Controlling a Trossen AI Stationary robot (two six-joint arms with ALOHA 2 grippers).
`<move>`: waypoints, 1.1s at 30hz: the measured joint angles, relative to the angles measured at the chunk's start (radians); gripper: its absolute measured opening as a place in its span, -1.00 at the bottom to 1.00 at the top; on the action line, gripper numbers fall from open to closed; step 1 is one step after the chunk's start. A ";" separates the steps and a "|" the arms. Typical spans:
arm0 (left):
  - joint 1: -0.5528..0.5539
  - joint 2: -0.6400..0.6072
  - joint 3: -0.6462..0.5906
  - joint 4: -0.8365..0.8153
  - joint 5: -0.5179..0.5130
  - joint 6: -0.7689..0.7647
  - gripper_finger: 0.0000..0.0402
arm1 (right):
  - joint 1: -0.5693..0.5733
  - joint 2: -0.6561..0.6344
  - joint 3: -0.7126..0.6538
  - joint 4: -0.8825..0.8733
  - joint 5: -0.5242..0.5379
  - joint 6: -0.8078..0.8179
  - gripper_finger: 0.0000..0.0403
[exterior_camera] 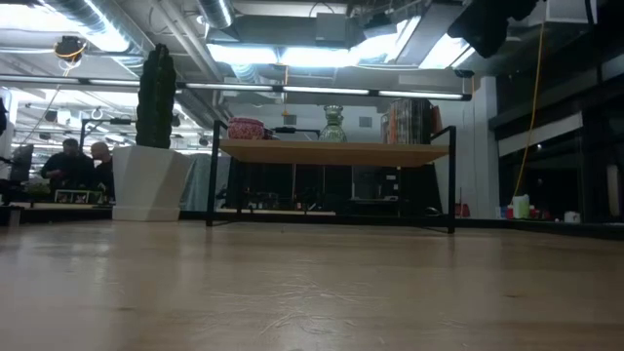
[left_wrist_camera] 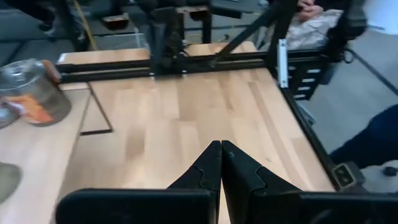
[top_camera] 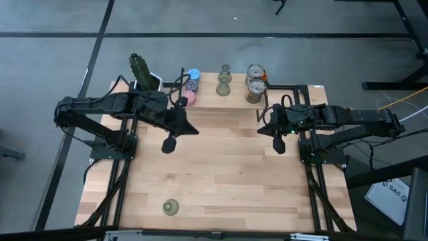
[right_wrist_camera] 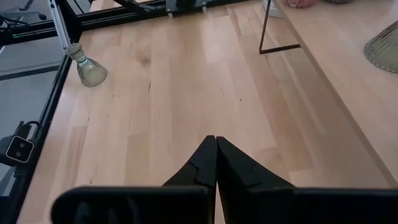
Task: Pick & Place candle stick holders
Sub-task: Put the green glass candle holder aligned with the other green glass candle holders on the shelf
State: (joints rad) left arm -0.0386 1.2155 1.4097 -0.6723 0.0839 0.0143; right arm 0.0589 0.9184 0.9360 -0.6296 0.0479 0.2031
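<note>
Several candle stick holders stand on a raised wooden shelf (top_camera: 294, 94) at the table's far edge: blue (top_camera: 194, 73), dark speckled (top_camera: 192, 85) and pink (top_camera: 189, 98) round ones, and an olive-green flared one (top_camera: 225, 80), beside two silvery metal cans (top_camera: 255, 72) (top_camera: 254, 90). Another olive-green holder (top_camera: 171, 207) (right_wrist_camera: 87, 67) rests alone on the tabletop near the near edge, left of the middle. My left gripper (top_camera: 169, 144) (left_wrist_camera: 221, 144) hangs shut over the table's left middle. My right gripper (top_camera: 279, 145) (right_wrist_camera: 216, 140) hangs shut over the right middle. Neither has anything between its fingers.
A white pot with a green cactus (top_camera: 140, 70) (exterior_camera: 146, 180) stands at the far left beside the shelf. The shelf's thin black legs (right_wrist_camera: 264, 28) stand on the table. Black frame rails (top_camera: 321, 187) run along both table sides. People sit in the room beyond (exterior_camera: 83, 161).
</note>
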 joint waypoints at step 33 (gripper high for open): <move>-0.513 0.167 0.000 -0.125 0.073 0.156 -0.97 | 0.000 0.000 0.000 -0.025 0.001 0.134 -0.96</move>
State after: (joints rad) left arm -0.5520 1.3829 1.4094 -0.7974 0.1570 0.1707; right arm 0.0589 0.9188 0.9360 -0.6544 0.0486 0.3367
